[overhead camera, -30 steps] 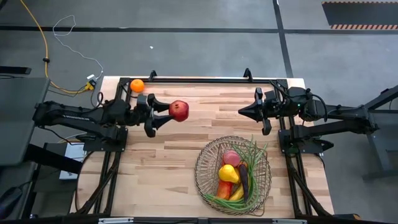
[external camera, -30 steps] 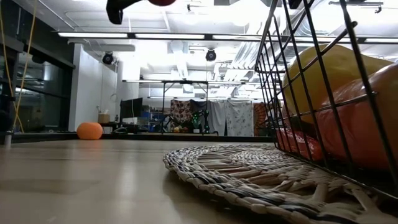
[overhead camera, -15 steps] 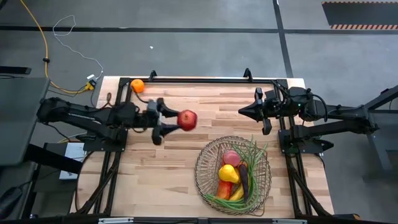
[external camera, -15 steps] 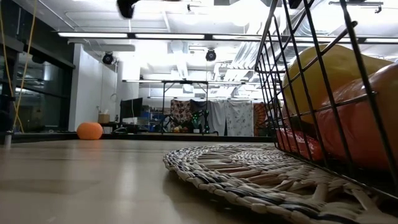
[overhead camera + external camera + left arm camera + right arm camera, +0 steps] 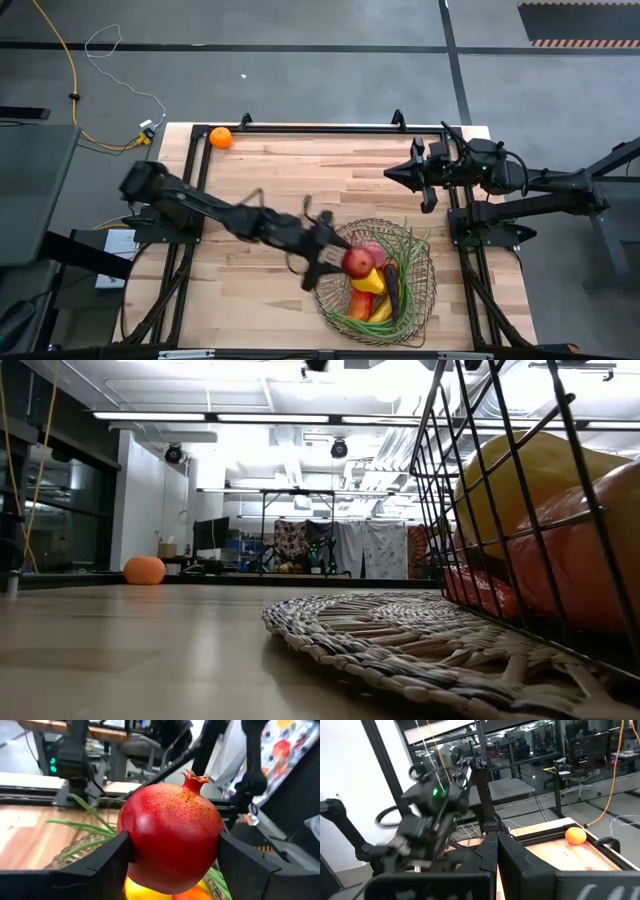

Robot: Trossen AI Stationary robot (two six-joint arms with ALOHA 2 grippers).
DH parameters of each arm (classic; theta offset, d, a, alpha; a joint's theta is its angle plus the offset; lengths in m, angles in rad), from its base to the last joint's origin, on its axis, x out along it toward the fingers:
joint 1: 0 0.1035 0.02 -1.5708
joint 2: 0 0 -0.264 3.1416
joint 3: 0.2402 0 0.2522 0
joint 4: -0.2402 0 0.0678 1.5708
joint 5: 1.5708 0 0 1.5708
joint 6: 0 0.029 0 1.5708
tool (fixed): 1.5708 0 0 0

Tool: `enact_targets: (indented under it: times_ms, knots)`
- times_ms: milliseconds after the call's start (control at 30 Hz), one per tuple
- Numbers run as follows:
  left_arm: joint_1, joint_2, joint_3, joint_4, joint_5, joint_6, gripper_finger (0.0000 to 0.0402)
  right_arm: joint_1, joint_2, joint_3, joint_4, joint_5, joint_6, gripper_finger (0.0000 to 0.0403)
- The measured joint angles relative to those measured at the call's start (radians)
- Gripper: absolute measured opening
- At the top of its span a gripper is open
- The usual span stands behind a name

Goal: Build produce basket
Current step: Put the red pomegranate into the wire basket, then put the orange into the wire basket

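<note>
Near the front edge of the tabletop, toward its right side, sits the basket [image 5: 322, 275], with a yellow pear [image 5: 367, 281], a pink peach [image 5: 375, 251], a purple eggplant [image 5: 393, 290], a banana [image 5: 381, 311], a mango [image 5: 359, 303] and long green beans [image 5: 408, 243] inside; above its left rim the left gripper [image 5: 347, 264] clamps a speckled red fruit with a little crown [image 5: 170, 841] between both fingers [image 5: 102, 866], pear just beneath it; farther back, near the right rear corner, the right gripper [image 5: 392, 176] hangs with its fingers pressed together, holding nothing; at the left rear corner an orange [image 5: 220, 137] lies alone, well apart from the basket.
</note>
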State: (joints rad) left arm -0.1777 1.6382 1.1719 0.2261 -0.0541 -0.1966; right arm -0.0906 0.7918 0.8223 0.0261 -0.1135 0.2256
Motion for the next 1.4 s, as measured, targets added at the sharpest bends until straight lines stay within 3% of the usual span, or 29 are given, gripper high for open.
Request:
enact_targets:
  times_ms: [200,400,967,1400]
  knots:
    - [-0.008,0.193,0.153,0.002,-0.072,0.016,0.0253,0.0,0.0,0.0,0.0,-0.012,-0.034,0.0]
    - [0.004,0.263,0.226,-0.031,-0.115,0.103,0.0253,0.0,0.0,0.0,-0.001,-0.013,-0.05,0.0]
    - [0.027,0.267,0.228,-0.187,-0.13,0.127,0.0275,0.0,0.0,0.0,0.0,-0.013,-0.051,0.0]
    - [0.069,0.257,0.228,-0.209,-0.054,0.107,0.0339,0.0,0.0,0.0,0.0,-0.013,-0.07,0.0]
